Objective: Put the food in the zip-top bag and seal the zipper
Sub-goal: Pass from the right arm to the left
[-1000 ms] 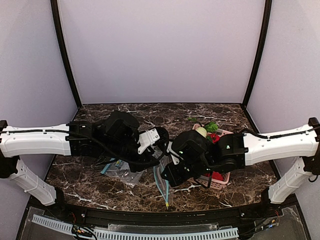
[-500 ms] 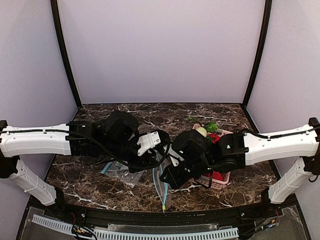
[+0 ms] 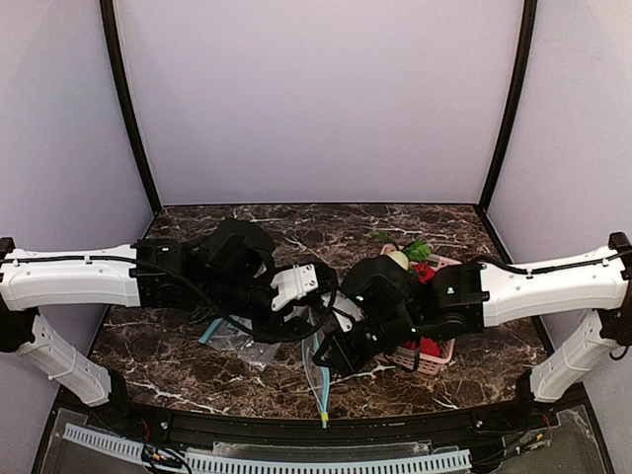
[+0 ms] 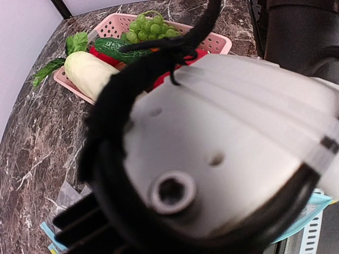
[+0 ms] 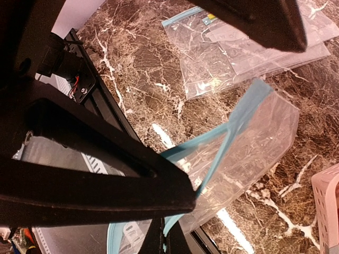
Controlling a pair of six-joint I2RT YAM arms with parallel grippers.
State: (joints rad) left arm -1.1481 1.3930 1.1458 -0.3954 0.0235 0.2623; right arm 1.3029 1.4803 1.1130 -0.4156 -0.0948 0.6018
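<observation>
My right gripper (image 3: 332,355) is shut on the zipper (image 5: 233,127) of a clear zip-top bag (image 5: 254,143) and holds it off the table; the bag hangs near the front edge (image 3: 318,383) with its mouth partly spread. In the right wrist view the gripper (image 5: 177,217) pinches the teal strip. My left gripper (image 3: 312,314) is close above the bag's top; the right arm's grey body blocks the left wrist view, so its jaws are hidden. The dark green cucumber (image 4: 124,50) and a red fruit (image 4: 100,54) lie in the pink basket (image 4: 212,39).
The basket (image 3: 437,361) stands at the right and also holds a white radish (image 4: 90,74) and green grapes (image 4: 151,26). Spare clear bags (image 3: 237,336) lie flat on the marble under the left arm, and also show in the right wrist view (image 5: 238,53).
Both grippers have barely shifted. The bag now hangs lower and closer to the table's front rail.
</observation>
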